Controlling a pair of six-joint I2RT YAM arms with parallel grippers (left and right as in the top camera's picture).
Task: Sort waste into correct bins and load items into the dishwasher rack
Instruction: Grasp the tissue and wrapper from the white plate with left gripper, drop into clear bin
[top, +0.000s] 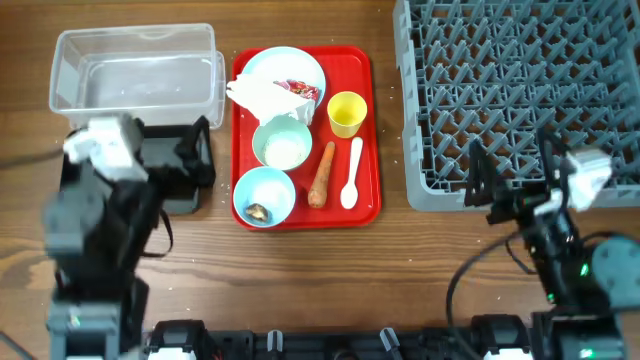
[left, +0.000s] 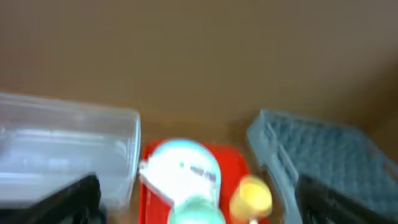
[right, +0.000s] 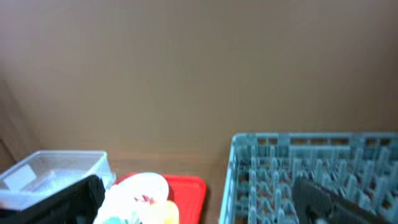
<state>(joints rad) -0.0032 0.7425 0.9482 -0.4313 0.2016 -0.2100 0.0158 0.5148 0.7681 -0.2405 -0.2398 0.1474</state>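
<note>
On the red serving tray, a pale blue plate (top: 296, 68) holds the crumpled napkin (top: 268, 97) with its red-printed wrapper. Below it stand a bowl with white rice (top: 282, 143) and a bowl with a brown scrap (top: 258, 211). The carrot piece (top: 321, 175), white spoon (top: 351, 172) and yellow cup (top: 346, 113) lie to the right. The clear tub (top: 135, 70) is at the far left, with the black tray (top: 185, 203) below it, mostly hidden by my left arm. The grey rack (top: 520, 100) is at the right. My left gripper (top: 195, 152) (left: 199, 211) is open and empty over the black tray. My right gripper (top: 500, 185) (right: 199, 205) is open and empty at the rack's front edge.
The red serving tray (top: 372, 130) sits between the bins and the rack. Bare wooden table runs along the front, between my two arms. The left wrist view is blurred.
</note>
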